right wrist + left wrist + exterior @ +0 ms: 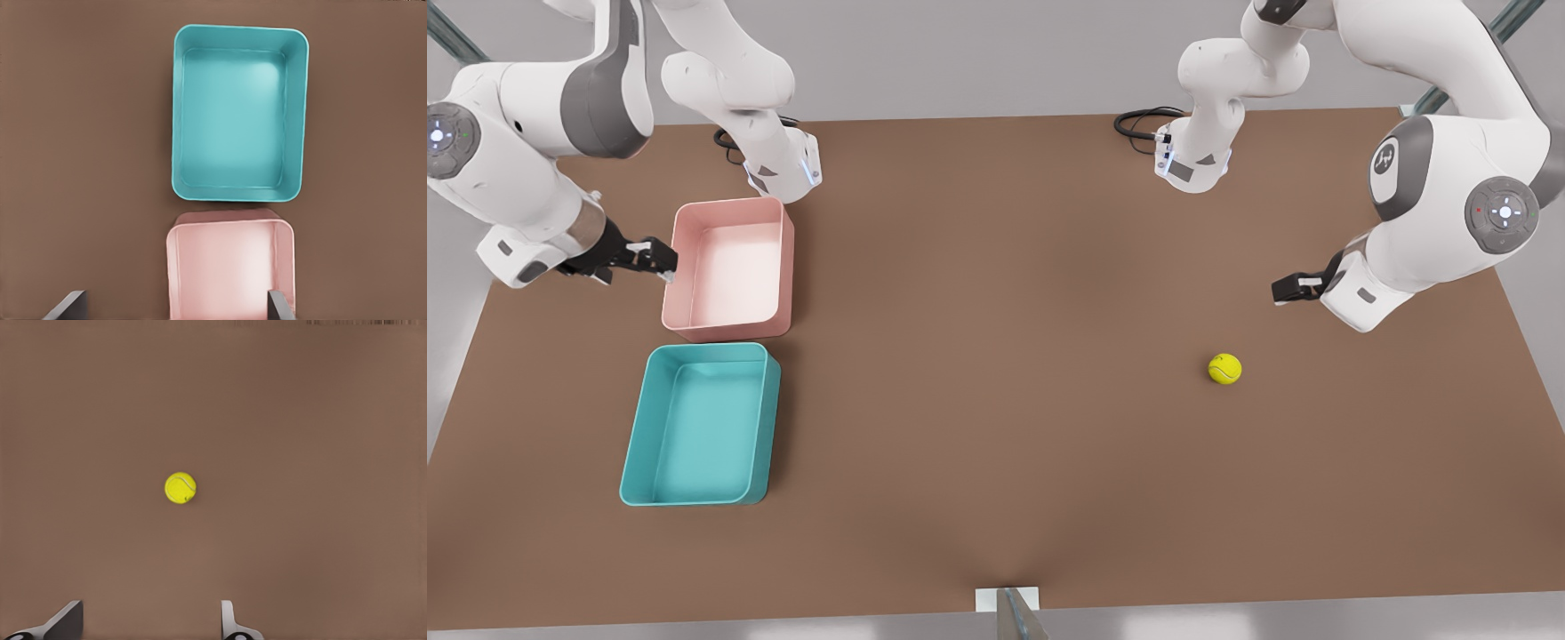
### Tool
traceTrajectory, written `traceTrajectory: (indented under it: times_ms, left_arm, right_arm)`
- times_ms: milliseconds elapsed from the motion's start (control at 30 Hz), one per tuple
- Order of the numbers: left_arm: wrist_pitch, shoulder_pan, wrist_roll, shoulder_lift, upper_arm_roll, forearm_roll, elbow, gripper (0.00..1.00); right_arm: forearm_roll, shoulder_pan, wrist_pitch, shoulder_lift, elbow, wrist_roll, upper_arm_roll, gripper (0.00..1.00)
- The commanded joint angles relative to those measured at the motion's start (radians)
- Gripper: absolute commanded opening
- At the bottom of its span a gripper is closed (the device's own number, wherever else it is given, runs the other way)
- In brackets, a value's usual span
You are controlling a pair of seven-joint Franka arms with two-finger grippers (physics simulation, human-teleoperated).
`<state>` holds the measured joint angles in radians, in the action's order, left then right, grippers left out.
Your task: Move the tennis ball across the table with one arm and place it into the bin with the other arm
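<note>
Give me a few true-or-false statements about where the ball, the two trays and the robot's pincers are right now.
1. The ball lies on the bare table. True.
2. The ball is in the teal bin. False: both trays hold nothing.
3. The left pincer is open, above the table near the ball. True.
4. The right pincer grips the ball. False: it is open, holding nothing, at the pink tray.
5. The pink tray is beside the teal bin. True.

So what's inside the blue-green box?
Nothing: the teal bin shows just its bare floor, with none of it covered. The tennis ball sits far off on the table, below the open left gripper.
</note>
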<state>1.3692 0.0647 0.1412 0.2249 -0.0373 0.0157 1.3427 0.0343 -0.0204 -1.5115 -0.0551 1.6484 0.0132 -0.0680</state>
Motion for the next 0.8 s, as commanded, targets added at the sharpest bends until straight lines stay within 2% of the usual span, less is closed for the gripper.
traceTrajectory:
  times_ms: [0, 33, 67, 100, 133, 167, 200, 300, 367, 400, 467, 533, 633, 767]
  left_arm:
    - [0.007, 0.000, 0.008, -0.001, 0.001, 0.000, 0.000, 1.00]
    - [0.005, 0.000, 0.006, 0.004, 0.002, 0.000, 0.000, 1.00]
    - [0.048, 0.000, -0.202, 0.044, 0.030, -0.007, 0.004, 0.71]
    - [0.172, 0.004, -0.320, 0.045, 0.045, -0.010, 0.087, 0.43]
    - [0.315, 0.010, -0.341, 0.039, 0.054, -0.014, 0.188, 0.21]
    - [0.362, 0.009, -0.403, 0.042, 0.054, -0.017, 0.252, 0.21]
    - [0.556, 0.001, -0.728, 0.042, 0.062, -0.066, 0.398, 0.21]
    - [0.645, -0.028, -1.192, 0.102, 0.077, -0.140, 0.449, 0.21]
    - [0.783, -0.037, -1.627, 0.122, 0.077, -0.157, 0.529, 0.21]
    - [0.783, -0.043, -1.669, 0.120, 0.077, -0.166, 0.552, 0.21]
    - [0.903, -0.042, -1.798, 0.128, 0.076, -0.177, 0.668, 0.21]
    - [0.953, -0.065, -1.988, 0.136, 0.077, -0.206, 0.668, 0.21]
    - [0.959, -0.065, -2.072, 0.139, 0.076, -0.341, 0.702, 0.21]
    - [0.976, -0.057, -2.045, 0.156, 0.076, -0.284, 0.705, 0.21]
  right_arm:
    - [-0.001, -0.010, -0.007, 0.001, 0.002, 0.185, 0.000, 1.00]
    - [-0.001, -0.010, -0.007, 0.004, 0.002, 0.177, 0.000, 1.00]
    - [-0.001, -0.012, 0.002, 0.006, 0.001, 0.188, 0.002, 1.00]
    - [-0.001, -0.012, 0.004, 0.014, -0.001, 0.188, 0.004, 1.00]
    - [-0.002, -0.013, 0.007, 0.014, -0.001, 0.182, 0.011, 1.00]
    - [-0.002, -0.013, 0.016, 0.014, -0.001, 0.180, 0.013, 1.00]
    - [-0.002, -0.013, 0.017, 0.015, 0.004, 0.182, 0.013, 1.00]
    - [-0.002, -0.013, 0.030, 0.018, 0.004, 0.180, 0.013, 1.00]
    - [-0.001, -0.013, 0.040, 0.018, 0.005, 0.186, 0.013, 1.00]
    - [-0.001, -0.013, 0.043, 0.018, 0.005, 0.189, 0.013, 1.00]
    - [-0.001, -0.013, 0.047, 0.020, 0.010, 0.192, 0.013, 1.00]
    - [-0.001, -0.013, 0.047, 0.024, 0.014, 0.194, 0.013, 1.00]
    - [-0.002, -0.013, 0.065, 0.024, 0.014, 0.192, 0.011, 1.00]
    - [-0.002, -0.013, 0.066, 0.026, 0.016, 0.192, 0.011, 1.00]
